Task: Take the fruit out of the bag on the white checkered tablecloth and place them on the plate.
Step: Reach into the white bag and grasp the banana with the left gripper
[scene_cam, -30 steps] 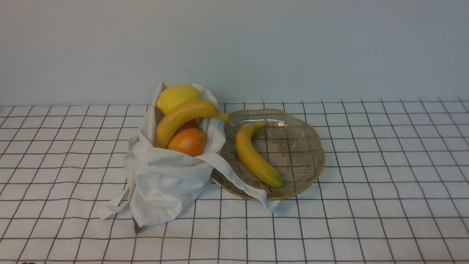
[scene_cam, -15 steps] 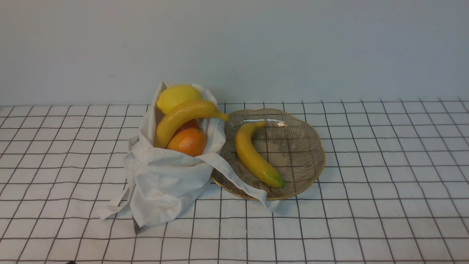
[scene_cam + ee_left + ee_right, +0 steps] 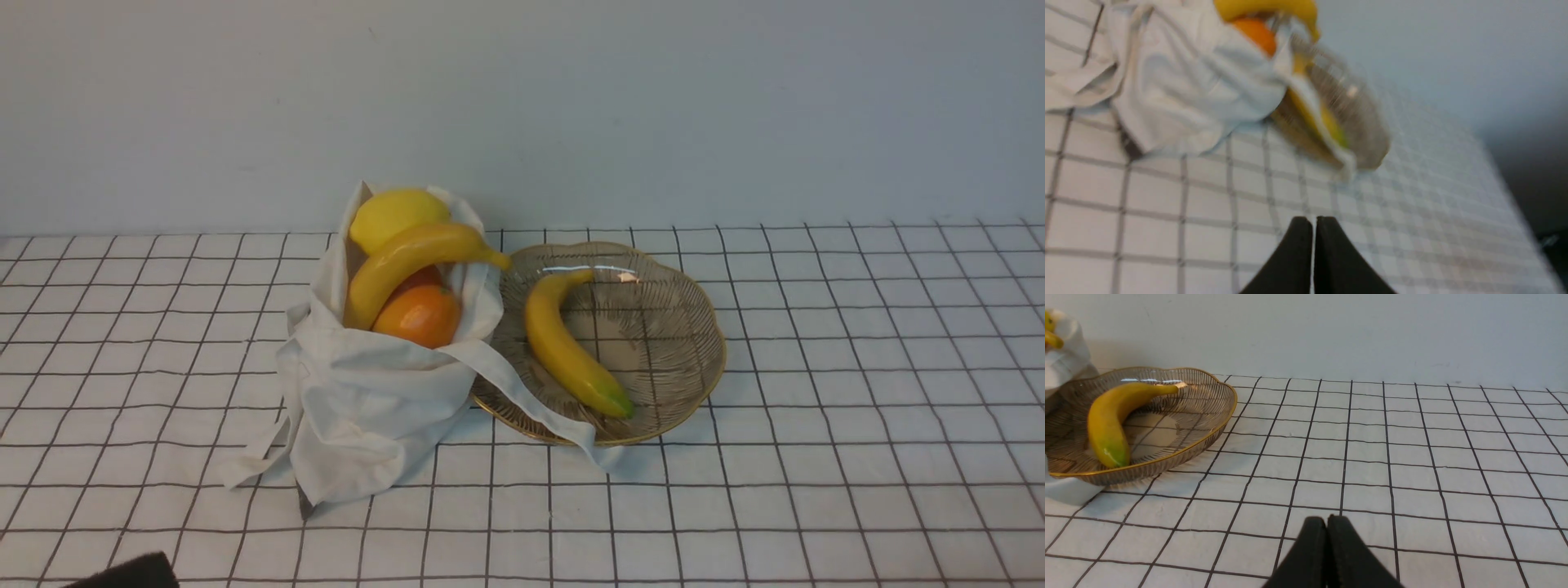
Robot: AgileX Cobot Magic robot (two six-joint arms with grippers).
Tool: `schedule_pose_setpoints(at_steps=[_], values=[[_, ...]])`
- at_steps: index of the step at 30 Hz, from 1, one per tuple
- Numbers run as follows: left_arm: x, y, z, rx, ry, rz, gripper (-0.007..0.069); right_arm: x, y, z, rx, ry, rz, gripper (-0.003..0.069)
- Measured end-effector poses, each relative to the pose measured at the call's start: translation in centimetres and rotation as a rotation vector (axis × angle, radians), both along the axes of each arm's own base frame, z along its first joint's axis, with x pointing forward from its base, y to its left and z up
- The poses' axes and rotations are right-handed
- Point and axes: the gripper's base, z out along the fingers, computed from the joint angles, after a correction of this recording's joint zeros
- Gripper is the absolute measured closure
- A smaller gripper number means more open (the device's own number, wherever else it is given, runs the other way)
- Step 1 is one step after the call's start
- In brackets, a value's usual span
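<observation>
Probably pre-pick: left gripper (image 3: 1313,228) and right gripper (image 3: 1327,524) are hovering closed, empty, at near edge; next, opening over banana (image 3: 408,256) in bag (image 3: 367,400).

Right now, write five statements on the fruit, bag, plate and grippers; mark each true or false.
A yellow green-tipped banana lies in the ribbed gold-rimmed glass plate. True.
The round orange sits on the plate. False: it is in the off-white cloth bag.
A flat bag strap crosses the plate's rim. True.
The left gripper holds the yellow lemon. False: shut, empty; the lemon is in the bag.
The right gripper is open. False: shut.
</observation>
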Motion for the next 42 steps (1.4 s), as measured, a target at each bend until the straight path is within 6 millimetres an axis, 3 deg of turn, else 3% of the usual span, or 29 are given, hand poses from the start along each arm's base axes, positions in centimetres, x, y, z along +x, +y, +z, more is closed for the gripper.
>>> schedule_pose_setpoints(at_steps=[4,6,9,17,18,24,25,27,28,31,32,36,42], values=[[2.7,0.7,1.0,0.287,0.315,-0.126,0.0632,0.0,0.0,0.0,0.0,0.0,0.0,0.0673],[5.3,0.9,1.8,0.382,0.43,-0.17,0.0632,0.0,0.0,0.0,0.0,0.0,0.0,0.0673],[8.4,0.7,2.6,0.412,0.472,-0.215,0.0632,0.0,0.0,0.0,0.0,0.0,0.0,0.0673],[16.8,-1.3,5.2,0.422,0.358,-0.322,0.0632,0.0,0.0,0.0,0.0,0.0,0.0,0.0673],[16.9,-1.3,5.4,0.422,0.349,-0.319,0.0632,0.0,0.0,0.0,0.0,0.0,0.0,0.0673],[23.4,-4.9,7.4,0.46,0.248,-0.387,0.0595,0.0,0.0,0.0,0.0,0.0,0.0,0.0673],[23.6,-5.1,7.5,0.46,0.244,-0.39,0.0595,0.0,0.0,0.0,0.0,0.0,0.0,0.0673],[26.1,-6.5,8.2,0.527,0.193,-0.409,0.0545,0.0,0.0,0.0,0.0,0.0,0.0,0.0673],[26.1,-6.5,8.2,0.533,0.192,-0.408,0.054,0.0,0.0,0.0,0.0,0.0,0.0,0.0673],[28.7,-8.0,7.8,0.623,0.162,-0.428,0.0449,0.0,0.0,0.0,0.0,0.0,0.0,0.0673],[30.1,-8.8,6.9,0.672,0.162,-0.441,0.0381,0.0,0.0,0.0,0.0,0.0,0.0,0.0673],[32.3,-9.7,4.4,0.764,0.186,-0.463,0.0251,0.0,0.0,0.0,0.0,0.0,0.0,0.0673],[34.7,-9.7,0.7,0.878,0.202,-0.471,0.0155,0.0,0.0,0.0,0.0,0.0,0.0,0.0673]])
